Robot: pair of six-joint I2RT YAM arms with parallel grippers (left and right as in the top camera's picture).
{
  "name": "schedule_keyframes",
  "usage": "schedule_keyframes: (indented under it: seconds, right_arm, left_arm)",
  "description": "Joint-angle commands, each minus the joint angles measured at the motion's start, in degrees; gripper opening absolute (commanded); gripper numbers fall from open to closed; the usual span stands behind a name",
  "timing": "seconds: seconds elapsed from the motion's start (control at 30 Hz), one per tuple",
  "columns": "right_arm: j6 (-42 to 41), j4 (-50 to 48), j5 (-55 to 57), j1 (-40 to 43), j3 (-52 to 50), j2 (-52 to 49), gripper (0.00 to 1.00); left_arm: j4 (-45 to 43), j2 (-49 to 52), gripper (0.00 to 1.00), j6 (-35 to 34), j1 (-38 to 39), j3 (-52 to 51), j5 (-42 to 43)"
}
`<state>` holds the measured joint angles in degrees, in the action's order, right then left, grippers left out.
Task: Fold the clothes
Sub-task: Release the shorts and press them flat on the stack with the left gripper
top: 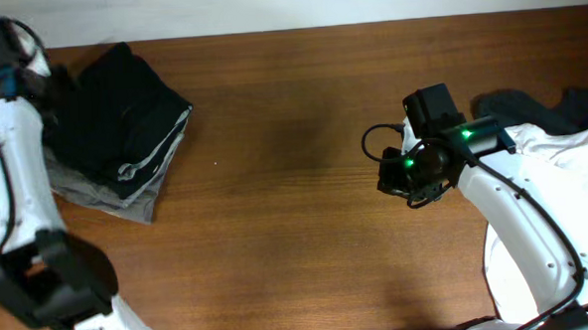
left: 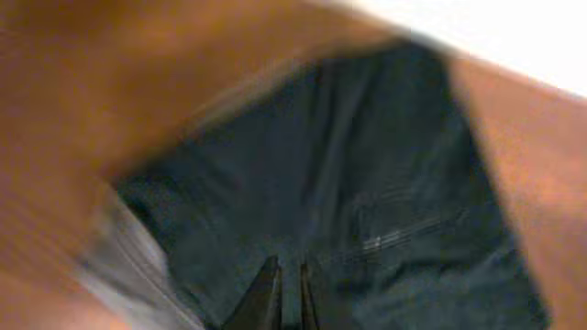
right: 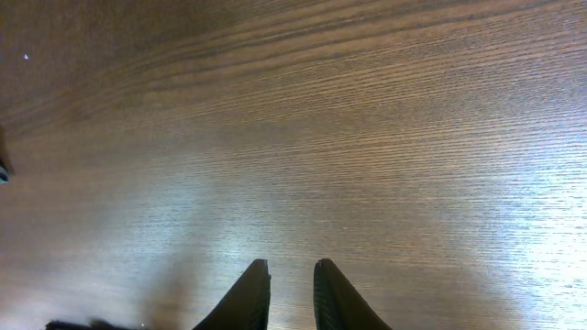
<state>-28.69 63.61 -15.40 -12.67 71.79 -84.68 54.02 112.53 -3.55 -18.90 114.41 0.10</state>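
Observation:
The black shorts point(top: 123, 113) lie folded at the table's far left, on top of a grey garment point(top: 126, 197). In the blurred left wrist view the shorts point(left: 367, 183) fill the middle. My left gripper point(left: 289, 284) hovers over them with its fingers almost together and nothing between them. At the right, my right gripper point(top: 402, 175) hangs over bare wood. In the right wrist view it point(right: 292, 275) stands slightly open and empty. More clothes wait at the far right: a white garment point(top: 562, 148) and a dark one point(top: 515, 106).
The brown wooden table point(top: 297, 234) spans the view, and its back edge meets a white wall point(top: 317, 5). The right arm's white link point(top: 515, 215) crosses the lower right. The grey garment's edge point(left: 128, 266) shows beside the shorts.

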Motion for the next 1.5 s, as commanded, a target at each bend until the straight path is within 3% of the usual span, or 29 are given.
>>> schedule_keyframes:
  seconds: [0.0,0.1,0.2,0.3,0.43,0.6,0.7,0.9,1.0,1.07,1.13,1.2,1.27,1.37,1.47]
  right_arm:
    - [0.0,0.0,0.9,0.2,0.5,0.5,0.21]
    - [0.0,0.2,0.9,0.2,0.5,0.5,0.21]
    - [0.0,1.3,0.7,0.2,0.5,0.5,0.21]
    - [0.0,1.6,0.7,0.2,0.5,0.5,0.21]
    - [0.0,1.6,0.7,0.2,0.5,0.5,0.21]
    - [0.0,1.4,0.9,0.2,0.5,0.5,0.21]
    - [0.5,1.1,1.1,0.2,0.5,0.5,0.21]
    - [1.5,0.3,1.1,0.2,0.5,0.5,0.22]
    - [1.5,-1.4,1.1,0.2,0.5,0.5,0.26]
    - [1.5,-1.7,1.1,0.2,0.5,0.5,0.27]
    - [1.5,-1.7,1.2,0.2,0.5,0.5,0.27]
    - [1.5,-1.9,1.8,0.2,0.5,0.5,0.27]
    - [1.5,-2.0,2.2,0.2,0.5,0.5,0.27]
    - [1.5,-2.0,2.2,0.2,0.5,0.5,0.27]
    - [1.5,-1.9,2.1,0.2,0.5,0.5,0.27]
  left_arm:
    - [-1.1,3.3,0.08,7.3,-0.4,0.0,-6.2]
    - [-0.9,9.5,0.07,2.7,-2.0,0.0,-15.1]
    - [0.0,14.2,0.10,-1.6,-6.3,0.0,-14.3]
    - [0.4,14.9,0.11,-1.8,-8.7,0.0,-7.8]
    - [3.0,8.5,0.12,-1.8,-9.0,0.3,-3.2]
    - [18.1,-3.8,0.27,-1.6,-8.9,0.3,2.4]
    - [24.3,-3.8,0.01,-3.1,-8.6,-3.8,6.6]
    - [9.6,-3.8,0.01,-4.8,-7.7,-30.7,9.4]
    - [-3.8,-3.8,0.01,-4.8,-5.7,-42.8,9.5]
    - [-20.1,-3.8,0.01,-4.8,-5.1,-50.1,8.1]
    - [-31.5,-3.8,0.01,-4.8,-5.1,-54.6,9.5]
    - [-41.9,-3.7,0.01,-4.8,-5.1,-57.1,16.3]
    - [-46.7,-3.7,0.01,-5.5,-4.6,-57.1,19.7]
    - [-48.0,-3.7,0.01,-13.4,-1.3,-57.2,22.8]
    - [-52.2,-3.7,0.02,-13.4,3.4,-57.2,21.5]
